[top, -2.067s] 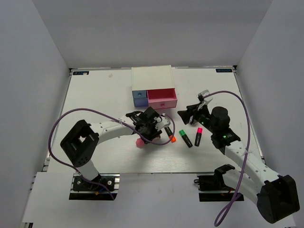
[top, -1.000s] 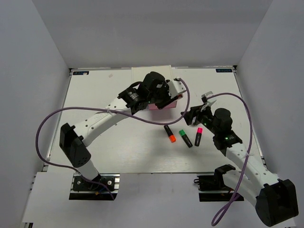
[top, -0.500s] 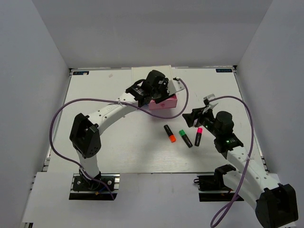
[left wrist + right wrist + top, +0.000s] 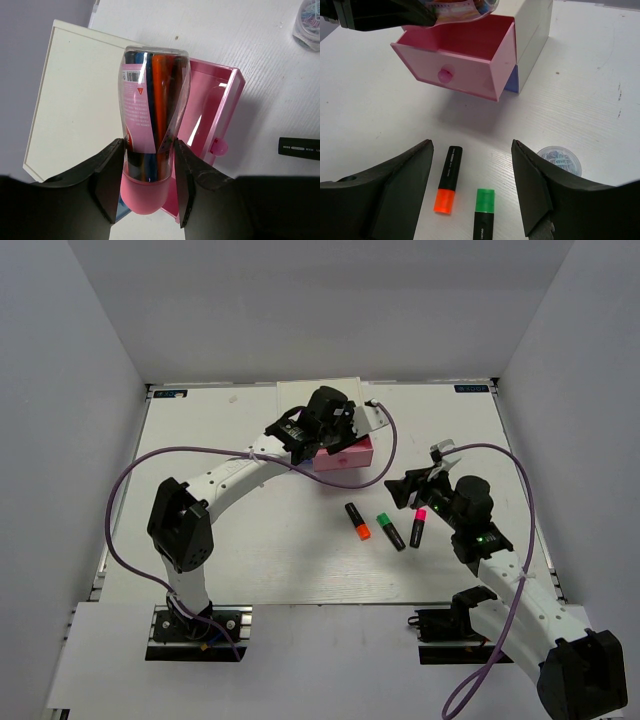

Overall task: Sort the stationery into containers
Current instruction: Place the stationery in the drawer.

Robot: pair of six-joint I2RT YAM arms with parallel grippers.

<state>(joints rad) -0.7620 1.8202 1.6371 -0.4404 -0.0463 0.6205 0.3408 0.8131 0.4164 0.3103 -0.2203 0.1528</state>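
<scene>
My left gripper (image 4: 325, 430) (image 4: 148, 150) is shut on the pink translucent tube (image 4: 152, 120), which holds coloured pens. It holds the tube over the open pink drawer (image 4: 350, 457) (image 4: 222, 95) (image 4: 465, 52) of the white chest (image 4: 315, 393) (image 4: 75, 100). The blue drawer (image 4: 513, 80) is shut. The orange marker (image 4: 357, 521) (image 4: 447, 180), green marker (image 4: 391, 531) (image 4: 484, 215) and pink marker (image 4: 418, 528) lie on the table in front of the chest. My right gripper (image 4: 416, 480) (image 4: 471, 150) is open and empty above them.
A small clear round tub of paper clips (image 4: 559, 160) (image 4: 307, 25) stands on the table right of the chest, under my right gripper's right finger. White walls close in the table on three sides.
My left gripper picked the pink tube up from the table's front and carried it over the pink drawer. My right arm drifted slightly right.
</scene>
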